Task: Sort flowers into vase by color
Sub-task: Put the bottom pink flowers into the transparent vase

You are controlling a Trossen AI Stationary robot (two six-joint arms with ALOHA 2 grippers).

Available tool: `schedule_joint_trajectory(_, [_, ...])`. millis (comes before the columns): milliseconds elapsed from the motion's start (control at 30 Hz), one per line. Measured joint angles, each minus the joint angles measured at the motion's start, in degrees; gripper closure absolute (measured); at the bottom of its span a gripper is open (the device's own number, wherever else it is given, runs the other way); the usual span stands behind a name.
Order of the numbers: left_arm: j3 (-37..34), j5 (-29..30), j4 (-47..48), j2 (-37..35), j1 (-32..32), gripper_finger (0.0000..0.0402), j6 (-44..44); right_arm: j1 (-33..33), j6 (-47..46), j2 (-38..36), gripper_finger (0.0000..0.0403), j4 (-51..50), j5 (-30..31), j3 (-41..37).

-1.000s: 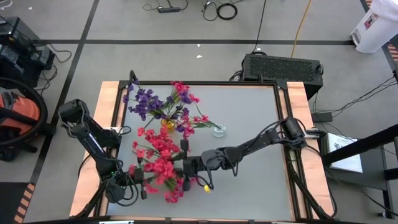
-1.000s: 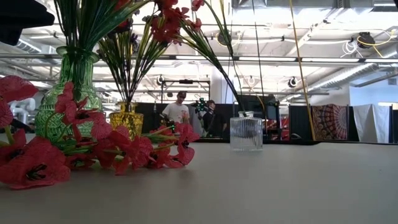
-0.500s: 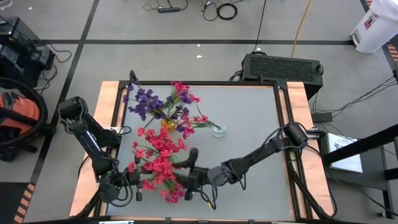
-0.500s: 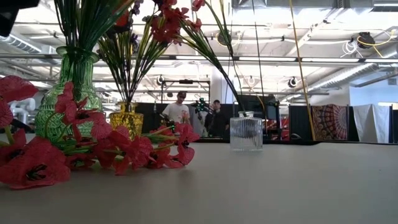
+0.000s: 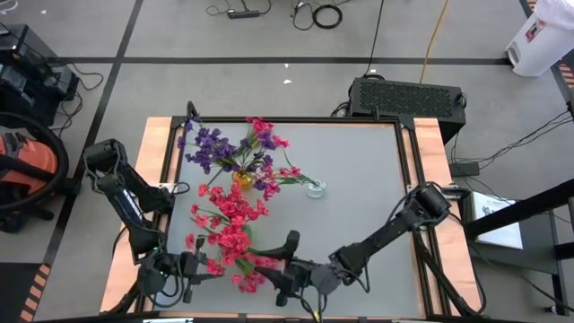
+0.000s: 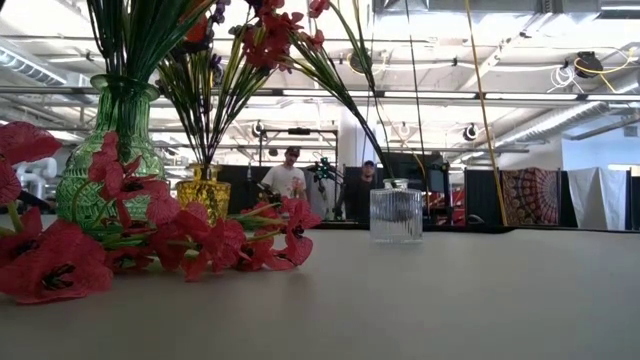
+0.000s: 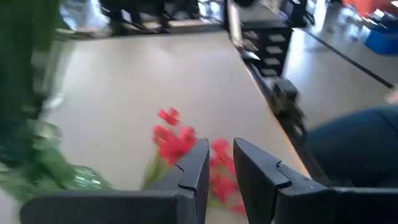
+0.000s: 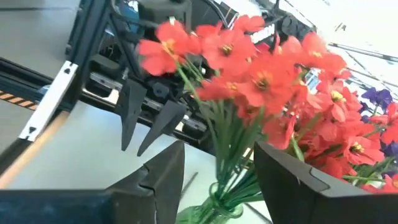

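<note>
A bunch of red flowers [image 5: 229, 229] stands with its green stems [image 8: 219, 168] in a green vase [image 6: 108, 165]; more red blossoms [image 6: 50, 262] lie on the table beside it. Purple flowers [image 5: 208, 144] and a few red ones fill a yellow vase [image 6: 203, 192]. A clear glass vase [image 5: 315, 188] holds a thin sprig. My right gripper [image 8: 219, 146] is open near the front edge, one finger on either side of the red bunch's stems. My left gripper [image 5: 197, 266] is open at the bunch's left, with red blossoms [image 7: 174, 140] just beyond its fingertips.
The green and yellow vases stand close together on the table's left half, the clear one just right of the middle. Wooden rails [image 5: 157, 152] frame the table, and its right half [image 5: 368, 197] is otherwise bare grey. People [image 6: 290, 175] stand in the room far behind the table.
My right gripper has swung toward the table's near edge, rolling as it went, and now sits beside the red bunch. My left gripper has drifted slightly toward the near left corner. The flowers and vases have stayed in place.
</note>
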State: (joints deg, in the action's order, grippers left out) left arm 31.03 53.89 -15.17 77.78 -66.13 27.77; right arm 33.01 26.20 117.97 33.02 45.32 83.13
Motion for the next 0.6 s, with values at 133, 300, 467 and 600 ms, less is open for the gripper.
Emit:
schedule_joint_trajectory(133, [0.02, -6.69, 2.72, 0.0, 0.34, 0.032, 0.32, 1.65, -0.13, 0.0, 0.0218, 0.13, 0.18, 0.0])
schedule_joint_trajectory(300, [0.02, -11.59, 7.96, 0.0, 1.37, 0.032, 0.48, 3.32, -0.15, 0.0, 0.0218, 0.12, 0.18, 0.0])
schedule_joint_trajectory(467, [0.02, -13.33, 16.68, 0.0, 3.59, 0.032, 3.75, 4.51, -0.15, 0.0, 0.0218, -0.04, 1.76, 0.0])
schedule_joint_trajectory(600, [0.01, -16.82, 27.24, 0.0, 5.88, 0.032, 9.64, 5.38, -0.17, 0.0, 0.0218, -2.11, 6.08, 0.0])
